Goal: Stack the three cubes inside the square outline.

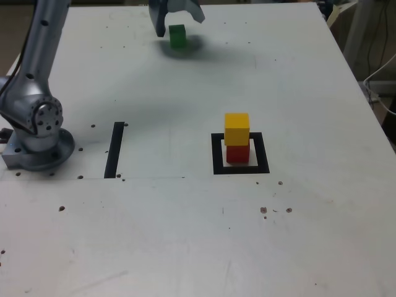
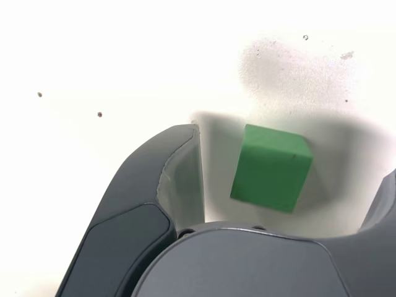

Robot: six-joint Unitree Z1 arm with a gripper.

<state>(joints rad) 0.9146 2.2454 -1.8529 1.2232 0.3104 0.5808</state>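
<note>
Near the middle of the white table (image 1: 185,235), the yellow cube (image 1: 236,129) sits on the red cube (image 1: 237,153) inside the square outline (image 1: 216,154). At the far edge, the green cube (image 1: 177,36) rests on the table between the gripper's (image 1: 176,13) wide-spread jaws, untouched.

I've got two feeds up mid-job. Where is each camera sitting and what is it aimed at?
Exterior view: off the arm, above the table, looking down across it; shows arm base, square outline, yellow cube on red cube.
Wrist view: on the wrist, facing down past the open gripper to the tabletop.
Shared: green cube between the gripper jaws.
</note>
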